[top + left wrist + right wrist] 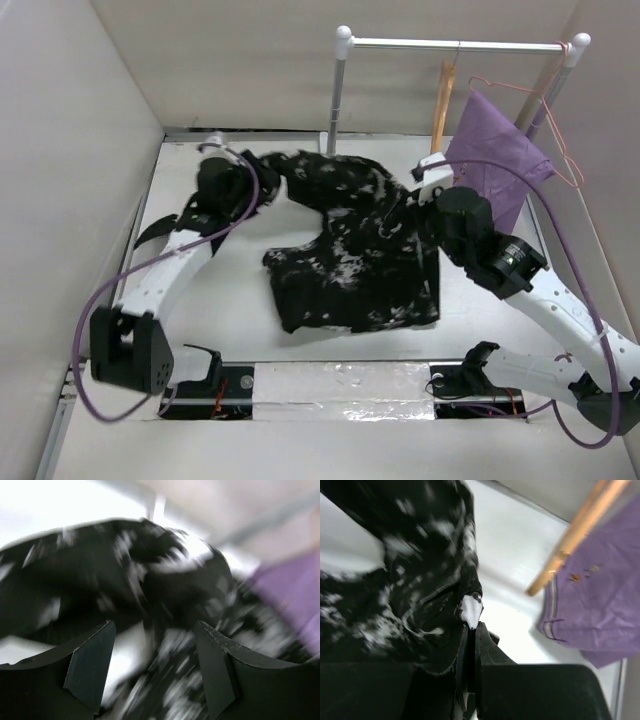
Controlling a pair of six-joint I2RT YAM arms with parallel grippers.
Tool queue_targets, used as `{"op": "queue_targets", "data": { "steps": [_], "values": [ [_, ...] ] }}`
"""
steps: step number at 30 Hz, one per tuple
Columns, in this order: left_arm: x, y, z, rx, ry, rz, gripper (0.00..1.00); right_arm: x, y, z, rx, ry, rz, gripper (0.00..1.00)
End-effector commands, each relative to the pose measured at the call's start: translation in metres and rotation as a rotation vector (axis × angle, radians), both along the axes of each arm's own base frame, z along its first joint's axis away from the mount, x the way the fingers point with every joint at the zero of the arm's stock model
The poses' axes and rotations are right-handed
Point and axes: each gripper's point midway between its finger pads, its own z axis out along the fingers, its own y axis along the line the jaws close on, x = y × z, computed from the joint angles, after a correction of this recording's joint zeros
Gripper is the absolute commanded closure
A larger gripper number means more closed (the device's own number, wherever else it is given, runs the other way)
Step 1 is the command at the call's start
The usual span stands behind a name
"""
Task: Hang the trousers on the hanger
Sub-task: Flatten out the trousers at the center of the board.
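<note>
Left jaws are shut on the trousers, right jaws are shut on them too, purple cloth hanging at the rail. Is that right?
Not quite: the left jaws are open. The left wrist view shows them standing apart with nothing between, the trousers held up beyond them. The right jaws are shut on the trousers, and the purple cloth does hang at the rail.

The speckled black trousers (350, 255) are held up spread out above the white desk (215, 300). The left tool (228, 182) is at their far left end and the right tool (415, 205) at their right edge. Behind them, the wooden hanger (441, 105) hangs from a rail (450, 44), just beside a purple cloth (497, 160).
</note>
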Motion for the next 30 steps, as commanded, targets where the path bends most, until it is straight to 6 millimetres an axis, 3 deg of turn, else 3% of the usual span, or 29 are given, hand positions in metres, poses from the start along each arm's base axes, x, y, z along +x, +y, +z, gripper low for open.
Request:
{"op": "queue_targets", "data": {
  "steps": [1, 3, 5, 6, 7, 8, 10, 11, 13, 14, 18, 22, 25, 28, 30],
  "values": [
    [-0.002, -0.039, -0.015, 0.089, 0.029, -0.08, 0.38, 0.023, -0.02, 0.07, 0.182, -0.19, -0.063, 1.0],
    [-0.008, -0.038, -0.028, 0.117, 0.051, -0.042, 0.41, 0.032, -0.019, 0.067, 0.172, -0.182, -0.055, 1.0],
    [-0.03, -0.043, -0.051, 0.129, 0.078, -0.046, 0.47, 0.037, -0.017, 0.063, 0.167, -0.178, -0.05, 1.0],
    [-0.039, -0.045, -0.06, 0.129, 0.088, -0.051, 0.51, 0.038, -0.015, 0.063, 0.167, -0.185, -0.042, 1.0],
    [-0.051, -0.046, -0.06, 0.12, 0.073, -0.058, 0.61, 0.039, -0.014, 0.061, 0.166, -0.186, -0.037, 1.0],
    [-0.071, -0.05, -0.094, 0.147, 0.13, -0.075, 0.67, 0.04, -0.013, 0.056, 0.158, -0.179, -0.035, 1.0],
    [-0.092, -0.057, -0.116, 0.141, 0.157, -0.099, 0.81, 0.043, -0.01, 0.053, 0.154, -0.18, -0.028, 1.0],
    [-0.114, -0.065, -0.149, 0.157, 0.218, -0.155, 0.83, 0.044, -0.011, 0.049, 0.151, -0.176, -0.027, 1.0],
    [-0.133, -0.081, -0.17, 0.112, 0.246, -0.209, 0.79, 0.045, -0.007, 0.05, 0.162, -0.184, -0.012, 1.0],
    [-0.148, -0.085, -0.192, 0.118, 0.292, -0.249, 0.76, 0.044, -0.005, 0.051, 0.168, -0.186, 0.003, 1.0],
    [-0.184, -0.121, -0.224, 0.111, 0.376, -0.38, 0.61, 0.044, -0.003, 0.055, 0.174, -0.196, 0.013, 1.0],
    [-0.186, -0.127, -0.244, 0.099, 0.417, -0.373, 0.45, 0.044, -0.001, 0.057, 0.174, -0.196, 0.026, 1.0],
    [-0.186, -0.142, -0.24, 0.044, 0.394, -0.427, 0.36, 0.042, 0.002, 0.055, 0.174, -0.197, 0.034, 1.0],
    [-0.186, -0.151, -0.244, 0.04, 0.403, -0.451, 0.35, 0.044, 0.004, 0.048, 0.167, -0.181, 0.038, 1.0],
    [-0.18, -0.157, -0.242, 0.046, 0.398, -0.455, 0.4, 0.044, 0.005, 0.044, 0.17, -0.176, 0.038, 1.0]
  ]
}}
